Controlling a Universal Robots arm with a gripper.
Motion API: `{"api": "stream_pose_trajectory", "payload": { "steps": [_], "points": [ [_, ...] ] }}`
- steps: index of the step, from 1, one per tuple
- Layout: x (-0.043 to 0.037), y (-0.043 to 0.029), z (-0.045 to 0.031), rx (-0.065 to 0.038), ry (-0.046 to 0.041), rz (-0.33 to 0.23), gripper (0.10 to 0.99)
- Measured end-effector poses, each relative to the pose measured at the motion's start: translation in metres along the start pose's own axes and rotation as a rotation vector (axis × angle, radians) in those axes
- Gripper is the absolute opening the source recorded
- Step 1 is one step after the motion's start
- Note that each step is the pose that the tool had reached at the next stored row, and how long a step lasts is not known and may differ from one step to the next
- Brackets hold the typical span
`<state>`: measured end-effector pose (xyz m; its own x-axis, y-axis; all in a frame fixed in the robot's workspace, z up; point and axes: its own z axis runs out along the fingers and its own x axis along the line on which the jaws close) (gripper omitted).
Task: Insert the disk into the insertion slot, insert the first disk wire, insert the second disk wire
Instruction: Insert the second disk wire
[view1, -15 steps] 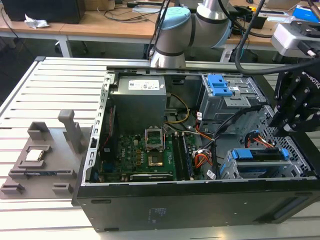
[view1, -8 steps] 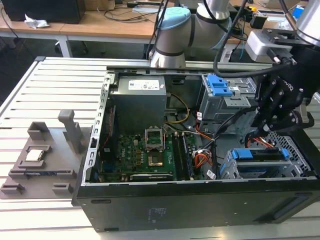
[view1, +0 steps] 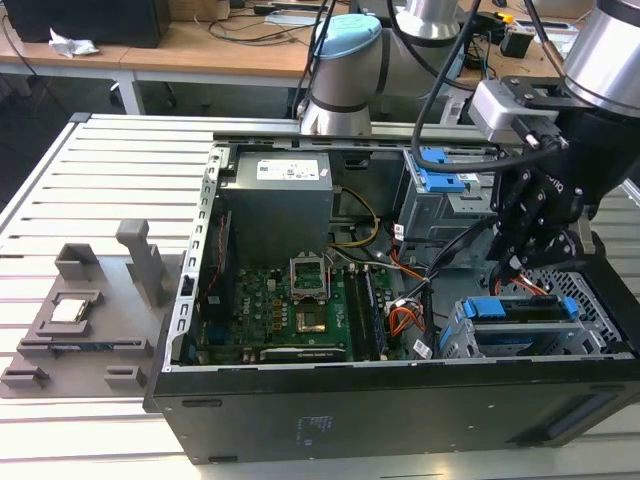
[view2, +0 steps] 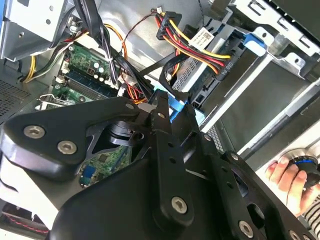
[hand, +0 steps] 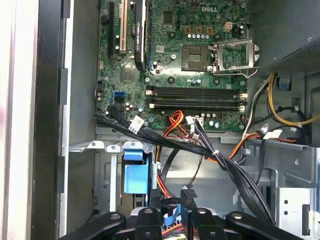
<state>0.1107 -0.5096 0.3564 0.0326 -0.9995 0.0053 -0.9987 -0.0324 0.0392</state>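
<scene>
Black fingers (view2: 162, 125) loom closest to us in both wrist views, partly open and empty, with the disk's blue carrier showing between their tips. Just past them in the second wrist view we see the disk (view2: 196, 70), its white label facing out and its blue carrier around it. A bundle of red, yellow and black wires (view2: 195, 47) runs to the disk's edge. A person's hand (view2: 282, 175) rests outside the case (view1: 400, 410). In the exterior view, we find the disk (view1: 500, 307) already seated in the slot (view1: 460, 340), the silver cage at the near corner of the open case on the exterior view's right. The arm (view1: 610, 60) reaches down so that the fingers (view1: 517, 255) hang directly above the disk, close to it, among orange and black cabling. The motherboard (view1: 290, 300) lies flat in the middle of the case, well apart from the fingers. The case stands on a slatted tabletop (view1: 60, 180).
</scene>
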Motion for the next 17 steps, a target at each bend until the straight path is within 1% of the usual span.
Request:
{"api": "stream_pose_trajectory", "payload": {
  "steps": [1, 2, 4, 8, 9, 10, 11, 17],
  "points": [
    [-0.0001, -0.0001, 0.0013, 0.000, 0.0034, 0.000, 0.302],
    [-0.0002, -0.0001, 0.0021, 0.000, 0.0085, 0.000, 0.302],
    [-0.0001, -0.0001, 0.0024, -0.001, 0.0169, 0.000, 0.302],
    [-0.0001, -0.0001, 0.0023, -0.001, 0.0181, 0.000, 0.302],
    [-0.0001, -0.0001, 0.0023, -0.001, 0.0183, 0.000, 0.286],
    [-0.0001, -0.0001, 0.0023, -0.001, 0.0185, 0.000, 0.220],
    [-0.0001, -0.0001, 0.0023, -0.001, 0.0188, 0.000, 0.208],
    [-0.0001, -0.0001, 0.0023, -0.001, 0.0206, 0.000, 0.208]
  ]
}}
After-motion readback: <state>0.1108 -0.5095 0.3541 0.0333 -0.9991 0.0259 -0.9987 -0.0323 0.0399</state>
